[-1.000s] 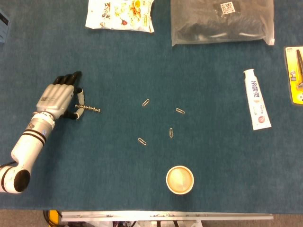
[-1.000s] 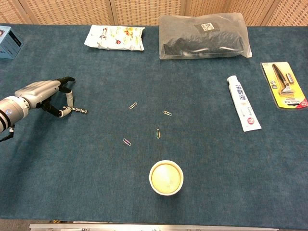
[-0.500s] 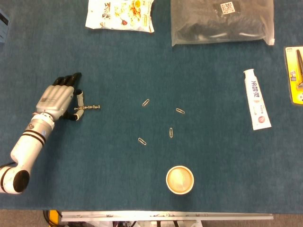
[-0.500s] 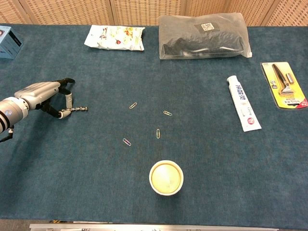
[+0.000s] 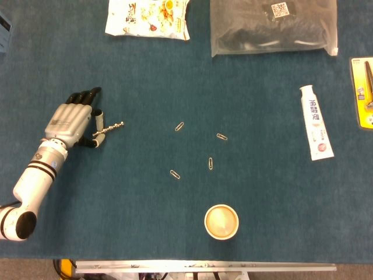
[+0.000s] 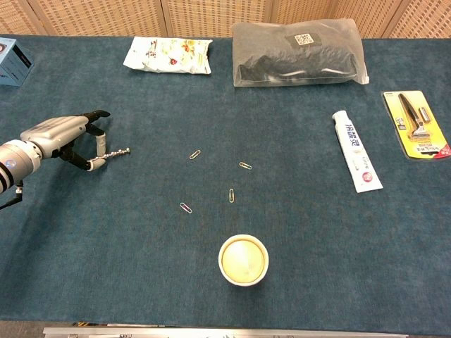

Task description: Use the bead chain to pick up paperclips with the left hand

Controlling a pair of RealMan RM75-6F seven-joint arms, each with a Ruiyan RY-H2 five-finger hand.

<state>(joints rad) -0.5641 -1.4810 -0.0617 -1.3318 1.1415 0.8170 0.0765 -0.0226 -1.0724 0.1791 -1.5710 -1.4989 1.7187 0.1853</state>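
My left hand is at the left of the table and pinches one end of a short bead chain between thumb and a finger. The chain sticks out to the right, angled slightly toward the back. Several paperclips lie on the blue cloth near the middle: one closest to the chain, one to the right, one lower, one nearest the front. The chain's free end is well to the left of them. The right hand is not in view.
A paper cup stands near the front. A toothpaste tube and a razor pack lie at the right. A snack bag, a dark plastic bag and a blue box sit along the back.
The chain's free end has swung toward the back of the table and now points to the right and slightly back. The left hand has barely shifted.
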